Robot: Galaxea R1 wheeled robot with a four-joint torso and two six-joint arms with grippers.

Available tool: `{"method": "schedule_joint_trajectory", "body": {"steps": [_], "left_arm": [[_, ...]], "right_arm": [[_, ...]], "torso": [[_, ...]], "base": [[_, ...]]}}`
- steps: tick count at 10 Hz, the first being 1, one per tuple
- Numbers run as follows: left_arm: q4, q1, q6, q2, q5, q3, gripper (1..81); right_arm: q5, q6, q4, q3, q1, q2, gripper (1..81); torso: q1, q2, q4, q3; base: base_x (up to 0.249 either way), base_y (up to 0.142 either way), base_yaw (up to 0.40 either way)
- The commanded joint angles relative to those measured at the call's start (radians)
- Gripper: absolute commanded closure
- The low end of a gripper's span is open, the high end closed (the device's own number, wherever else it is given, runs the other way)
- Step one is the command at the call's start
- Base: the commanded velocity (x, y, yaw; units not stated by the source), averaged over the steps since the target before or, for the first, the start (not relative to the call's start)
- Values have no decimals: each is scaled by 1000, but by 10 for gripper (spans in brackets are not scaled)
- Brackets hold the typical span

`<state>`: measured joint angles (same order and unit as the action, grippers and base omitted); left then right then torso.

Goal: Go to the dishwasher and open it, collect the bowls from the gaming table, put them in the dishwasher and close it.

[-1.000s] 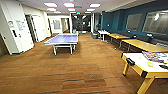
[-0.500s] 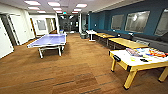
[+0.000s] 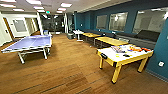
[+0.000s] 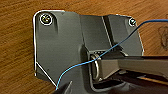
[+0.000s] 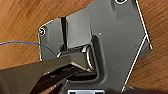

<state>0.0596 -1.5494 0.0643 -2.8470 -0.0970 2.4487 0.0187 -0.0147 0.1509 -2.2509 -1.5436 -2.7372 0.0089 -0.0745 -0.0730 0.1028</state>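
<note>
A yellow-legged table (image 3: 110, 55) with a pale top stands at the right of the head view, a few steps ahead. Small colourful things (image 3: 136, 49), some orange, lie on its far half; they are too small to tell as bowls. I cannot tell whether this is the gaming table. The dishwasher is out of view. In the left wrist view the arm's dark plate (image 4: 65, 42) hangs over wood floor with a thin blue wire (image 4: 75, 67) across it. The right wrist view has the same kind of plate (image 5: 112, 37) above the floor.
A blue ping-pong table (image 3: 30, 42) stands at the left. Wooden tables (image 3: 110, 40) and a dark bench (image 3: 147, 35) line the blue right wall. A small white table (image 3: 78, 32) sits further back. Wood floor (image 3: 70, 70) runs between them towards a far corridor.
The whole head picture has shifted left, so the camera has turned right. The yellow-legged table now sits nearer the middle.
</note>
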Motion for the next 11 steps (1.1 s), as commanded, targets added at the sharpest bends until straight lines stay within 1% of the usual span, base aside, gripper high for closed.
{"method": "schedule_joint_trajectory", "body": {"steps": [1,7,11], "left_arm": [[14,44,-4,10,53,-8,10],[13,45,-3,7,54,-4,10],[13,47,-3,7,54,-4,10]], "right_arm": [[-57,-1,-8,21,42,17,10],[-57,4,-10,18,39,18,10],[-57,-1,-13,22,42,15,10]], "torso": [[0,0,0,0],[0,0,0,0],[0,0,0,0]], "base": [[0,0,-394],[0,0,-387],[0,0,-245]]}}
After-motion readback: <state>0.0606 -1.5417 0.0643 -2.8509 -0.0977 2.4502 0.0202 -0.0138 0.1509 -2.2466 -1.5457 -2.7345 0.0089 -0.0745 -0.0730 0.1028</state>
